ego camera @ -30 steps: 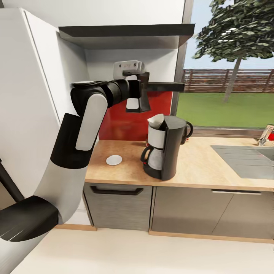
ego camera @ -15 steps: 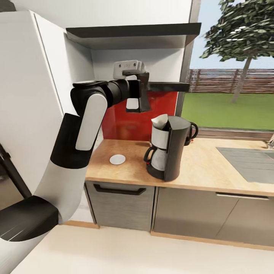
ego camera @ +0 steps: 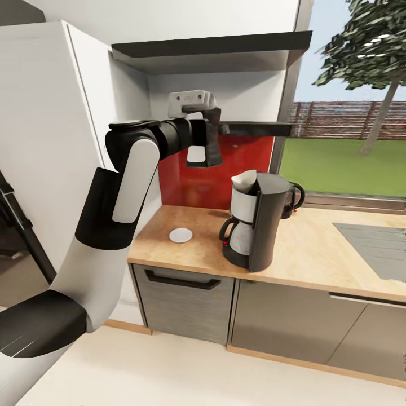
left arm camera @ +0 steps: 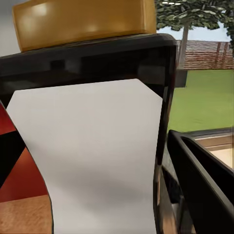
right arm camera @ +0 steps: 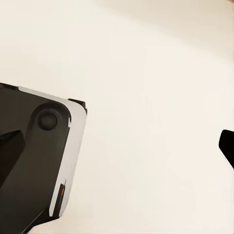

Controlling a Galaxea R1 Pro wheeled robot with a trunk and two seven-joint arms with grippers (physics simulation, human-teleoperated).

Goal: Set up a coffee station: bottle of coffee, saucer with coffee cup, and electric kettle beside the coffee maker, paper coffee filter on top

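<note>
My left gripper (ego camera: 205, 148) is shut on the bottle of coffee (ego camera: 197, 153) and holds it in the air by the left end of the glossy black kitchen shelf (ego camera: 256, 128), above the kitchen countertop (ego camera: 197, 251). The left wrist view shows the bottle's yellow cap (left arm camera: 83, 19) and white label (left arm camera: 92, 156) close up, with one dark finger (left arm camera: 204, 185) beside it. The coffee maker (ego camera: 262, 223) stands on the countertop with the paper coffee filter (ego camera: 243, 180) on its top. The saucer (ego camera: 181, 235) lies to its left. The electric kettle (ego camera: 294, 197) stands partly hidden behind the machine.
A thicker dark grey shelf (ego camera: 208, 52) hangs above the black one. A white tall cabinet (ego camera: 51, 141) stands at the left and a window (ego camera: 349, 113) at the right. Grey drawer fronts (ego camera: 183, 301) sit under the worktop. The right wrist view faces cream floor and part of the robot's base (right arm camera: 39, 161).
The whole picture has slid rightward, so the camera has moved. The left arm keeps the same pose with the bottle in its grip.
</note>
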